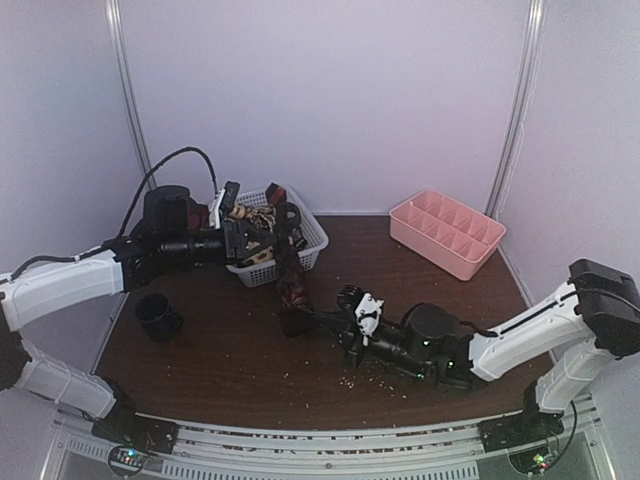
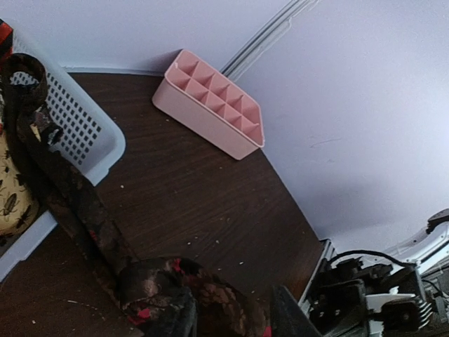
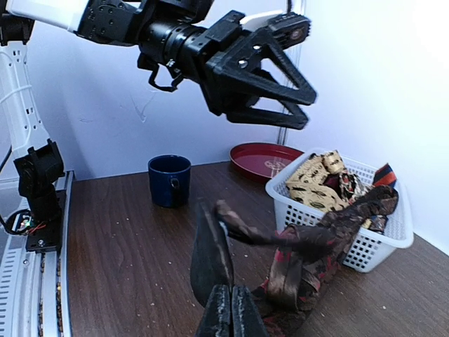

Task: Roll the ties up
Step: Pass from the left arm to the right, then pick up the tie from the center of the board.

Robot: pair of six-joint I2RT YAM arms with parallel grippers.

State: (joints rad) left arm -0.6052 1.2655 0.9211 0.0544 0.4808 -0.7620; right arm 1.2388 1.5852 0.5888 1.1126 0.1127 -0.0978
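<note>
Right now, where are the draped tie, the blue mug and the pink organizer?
draped tie (image 1: 293,292), top view, its middle stretch.
blue mug (image 3: 169,180), right wrist view, its side wall.
pink organizer (image 2: 200,123), left wrist view, its long outer wall.

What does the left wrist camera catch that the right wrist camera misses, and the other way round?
Only the left wrist view shows the pink divided tray near the back wall. Only the right wrist view shows the blue mug, the red plate behind it, the left gripper hanging open above, and the right gripper shut on the dark tie. Both show the white basket and that dark tie trailing out of it onto the brown table.
</note>
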